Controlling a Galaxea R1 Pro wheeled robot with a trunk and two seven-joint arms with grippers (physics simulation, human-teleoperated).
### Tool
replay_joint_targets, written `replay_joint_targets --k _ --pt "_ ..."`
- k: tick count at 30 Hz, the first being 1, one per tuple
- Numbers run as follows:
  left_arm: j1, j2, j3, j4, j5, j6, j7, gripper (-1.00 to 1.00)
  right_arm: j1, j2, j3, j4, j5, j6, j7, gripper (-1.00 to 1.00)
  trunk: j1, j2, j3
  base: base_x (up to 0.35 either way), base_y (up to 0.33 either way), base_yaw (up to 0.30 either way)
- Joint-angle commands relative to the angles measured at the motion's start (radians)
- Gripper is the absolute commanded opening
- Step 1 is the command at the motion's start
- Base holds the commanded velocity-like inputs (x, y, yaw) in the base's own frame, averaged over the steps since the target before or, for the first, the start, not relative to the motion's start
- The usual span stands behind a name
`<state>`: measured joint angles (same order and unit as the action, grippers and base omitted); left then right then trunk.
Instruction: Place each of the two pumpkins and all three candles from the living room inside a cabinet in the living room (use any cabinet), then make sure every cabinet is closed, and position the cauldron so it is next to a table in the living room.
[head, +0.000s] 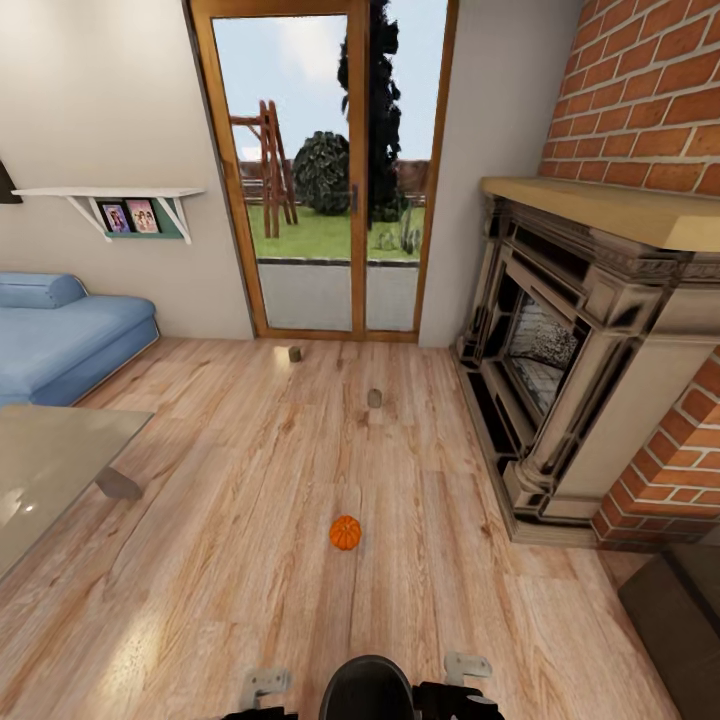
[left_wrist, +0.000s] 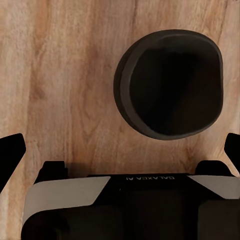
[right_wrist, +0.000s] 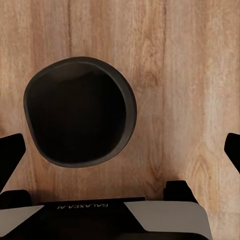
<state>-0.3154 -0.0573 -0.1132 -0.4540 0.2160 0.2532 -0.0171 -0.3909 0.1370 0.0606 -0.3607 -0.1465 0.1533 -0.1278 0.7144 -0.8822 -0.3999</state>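
Wood-plank living-room floor (head: 230, 480) is recorded between a brick fireplace (head: 560, 370) and a blue sofa (head: 60, 335). 1 pumpkin (head: 345, 532) lies mid-floor; 2 candles (head: 375, 398) (head: 295, 353) stand nearer the glass door (head: 320, 170). A dark cauldron (left_wrist: 170, 87) sits below both grippers (left_wrist: 120, 150) (right_wrist: 120, 150); fingers are spread wide, nothing held.

Left gripper (left_wrist: 120, 147): fingertips (left_wrist: 11, 152) visible at both edges of left wrist view, set wide apart, nothing between them. Wrist pointing straight down, camera looking along fingers. White-and-black robot base (left_wrist: 120, 200) below fingertips in that view.

Right gripper (right_wrist: 120, 150): same pose, pointing straight down, fingertips (right_wrist: 11, 152) spread wide, gap bare.

Head view: grey bracket of left arm (head: 262, 685) at about 7 o'clock, grey bracket of right arm (head: 467, 666) at about 5 o'clock, both low at frame edge, arms tucked close to trunk.
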Motion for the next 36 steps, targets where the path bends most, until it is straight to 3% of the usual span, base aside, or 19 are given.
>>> replay_joint_targets --k 1,5,13,20,28,36 --pt "-0.001 0.0 -0.004 0.0 0.011 0.003 0.002 1.0 0.0 0.0 0.007 -0.002 -0.01 0.005 -0.007 1.0 0.0 -0.001 -0.001 0.0 0.0 0.0" --pt "-0.013 -0.009 -0.005 0.006 0.014 -0.001 0.004 1.0 -0.001 0.0 0.008 0.001 -0.01 0.0 -0.007 1.0 0.0 -0.001 -0.001 0.0 0.0 0.0" --pt "-0.091 -0.058 -0.002 0.075 0.014 -0.004 0.014 1.0 -0.001 0.001 0.011 0.002 -0.004 -0.002 -0.007 1.0 0.0 -0.001 -0.001 0.0 0.0 0.0" --pt "-0.095 -0.062 0.003 0.096 0.013 -0.015 0.015 1.0 -0.001 0.001 0.012 0.024 -0.001 -0.028 -0.007 1.0 0.0 -0.001 -0.001 0.0 0.0 0.0" --pt "-0.091 -0.061 0.004 0.101 0.012 -0.106 0.016 1.0 -0.001 0.0 0.013 0.031 -0.001 -0.038 -0.005 1.0 0.0 -0.001 -0.001 0.0 0.0 0.0" --pt "-0.091 -0.059 0.006 0.101 0.014 -0.119 0.016 1.0 -0.001 0.0 0.013 0.031 -0.001 -0.04 -0.002 1.0 0.0 -0.001 -0.001 0.0 0.0 0.0"
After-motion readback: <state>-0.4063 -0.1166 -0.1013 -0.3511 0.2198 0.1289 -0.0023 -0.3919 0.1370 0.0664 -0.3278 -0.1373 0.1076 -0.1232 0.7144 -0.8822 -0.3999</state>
